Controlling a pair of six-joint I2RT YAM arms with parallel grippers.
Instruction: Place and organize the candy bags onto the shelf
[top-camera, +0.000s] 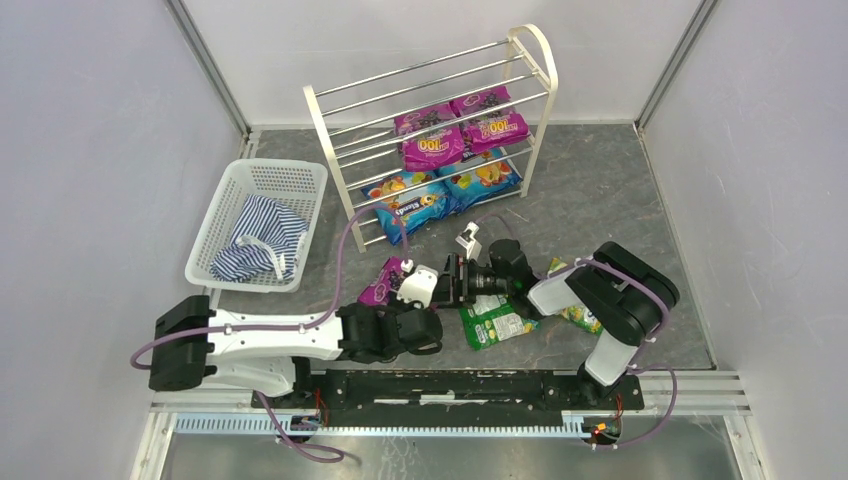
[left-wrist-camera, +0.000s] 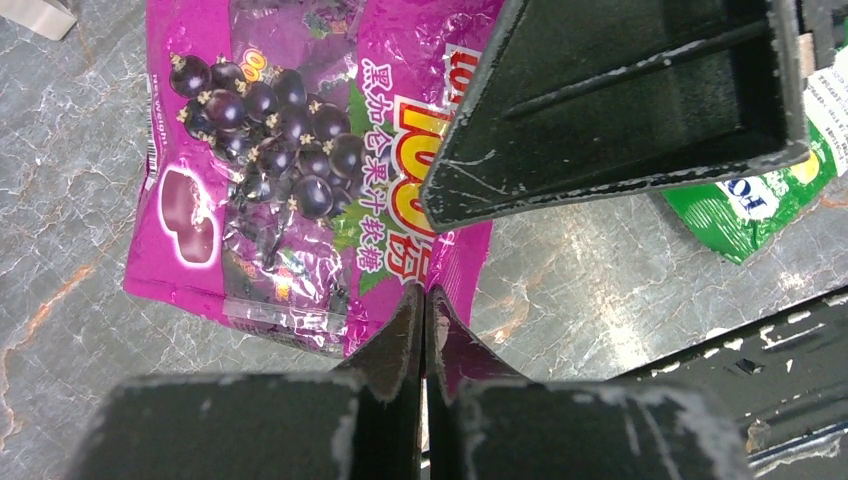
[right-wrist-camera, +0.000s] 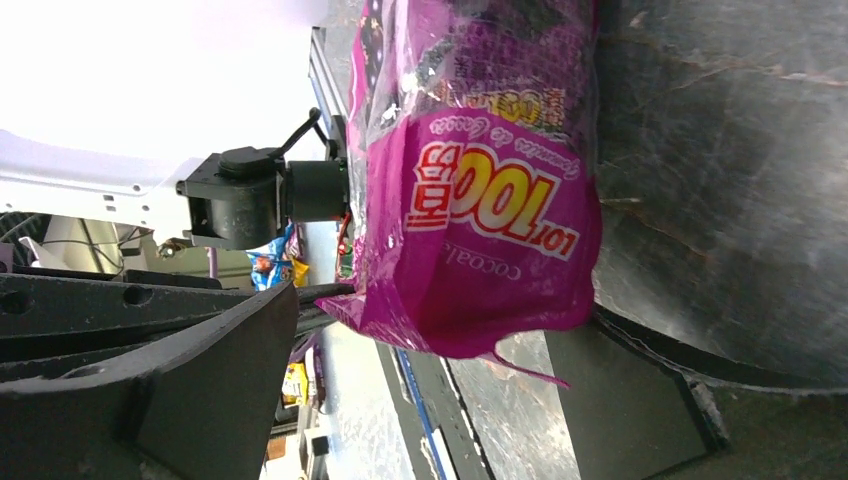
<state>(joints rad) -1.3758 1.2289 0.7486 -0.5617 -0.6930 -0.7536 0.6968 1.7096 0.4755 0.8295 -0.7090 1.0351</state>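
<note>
Now the left hand (left-wrist-camera: 425, 300) pinches the magenta bag's (left-wrist-camera: 290, 150) edge.

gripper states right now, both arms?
Left gripper: shut on the edge of the purple candy bag.
Right gripper: open, fingers on either side of that bag.

Left claw (left-wrist-camera: 425, 300) pinched closed; right claw (right-wrist-camera: 420, 330) spread wide.

purple bag (top-camera: 381, 284): from overhead i see only its left part; left gripper (top-camera: 425, 285) covers the rest.
green bag (left-wrist-camera: 760, 200): cut by the left wrist frame edge and a finger (left-wrist-camera: 620, 100).
right green bag (top-camera: 575, 312): mostly under the right arm.
right gripper (right-wrist-camera: 420, 330): wide open.
</note>
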